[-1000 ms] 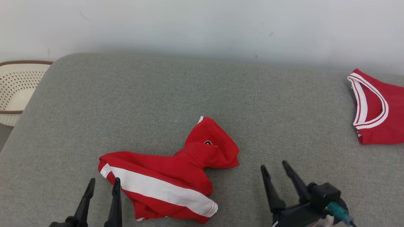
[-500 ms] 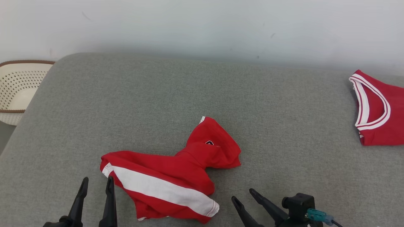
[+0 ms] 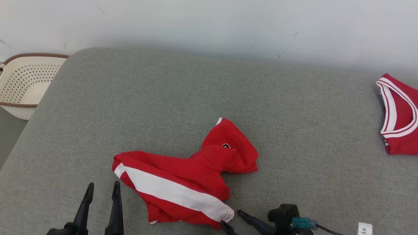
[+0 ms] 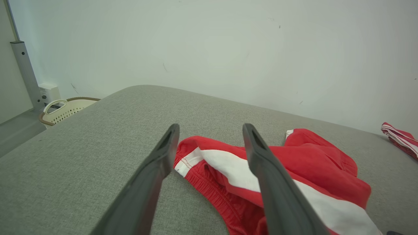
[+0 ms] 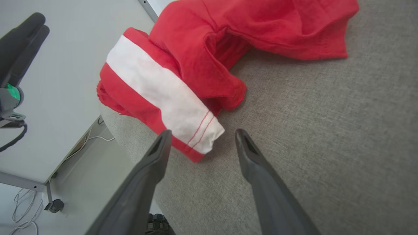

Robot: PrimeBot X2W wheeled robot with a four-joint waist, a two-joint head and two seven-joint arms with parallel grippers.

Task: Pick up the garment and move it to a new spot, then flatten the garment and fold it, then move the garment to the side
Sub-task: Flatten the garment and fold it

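Note:
The garment (image 3: 186,182) is a crumpled pair of red shorts with a broad white stripe, lying near the front of the grey padded surface (image 3: 196,98). My left gripper (image 3: 103,184) stands open just left of its waistband end. In the left wrist view the garment's (image 4: 310,169) striped corner lies just beyond and between that gripper's (image 4: 210,127) fingers, apart from them. My right gripper (image 3: 232,218) is open at the garment's near right corner. In the right wrist view the striped hem of the garment (image 5: 202,58) lies just ahead of that gripper's (image 5: 203,132) tips.
A second red garment with white trim (image 3: 400,127) lies at the far right edge, also seen in the left wrist view (image 4: 400,137). A cream perforated basket (image 3: 23,81) stands off the surface's left side. A pale wall runs along the back.
The right gripper has swung down and left, from right of the garment to its near right corner. The head camera has shifted a little. The left gripper has barely moved.

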